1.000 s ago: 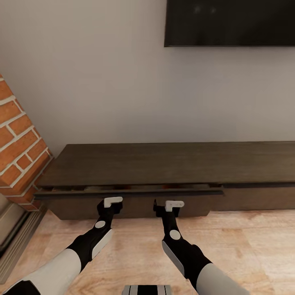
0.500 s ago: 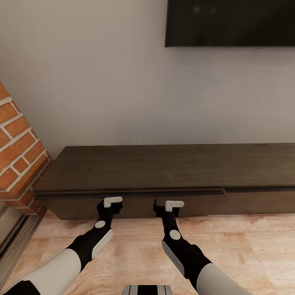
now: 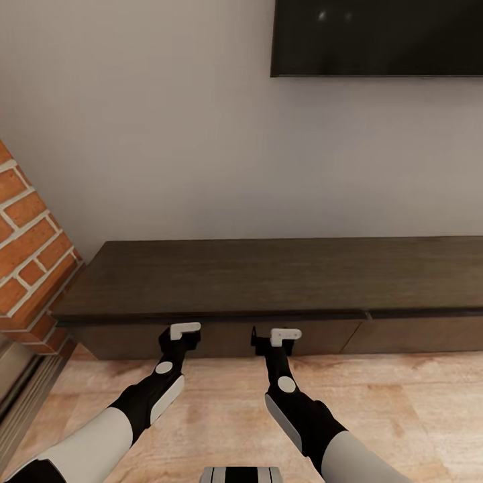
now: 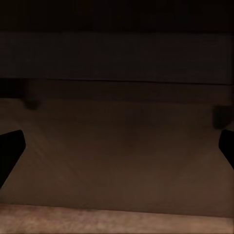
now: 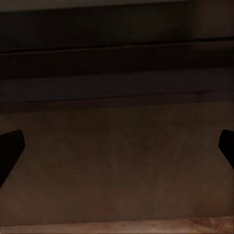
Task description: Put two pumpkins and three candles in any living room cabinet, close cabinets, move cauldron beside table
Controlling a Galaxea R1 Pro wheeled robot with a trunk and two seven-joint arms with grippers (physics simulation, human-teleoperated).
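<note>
Cabinet (image 3: 268, 282) drawer front (image 3: 221, 335), ajar a second ago at 12 o'clock, now sits flush: closing step looks complete. Left tool (image 3: 180, 333) and right tool (image 3: 276, 335) spread wide, empty, at the panel.

The cabinet (image 3: 282, 278) runs off the picture's right edge. Its closed fronts hide whatever sits inside. The brick chimney (image 3: 30, 255) is cut off at the left.

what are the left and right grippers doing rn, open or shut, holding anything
Left gripper: open, holding nothing, at the cabinet front.
Right gripper: open, holding nothing, at the same front.
</note>
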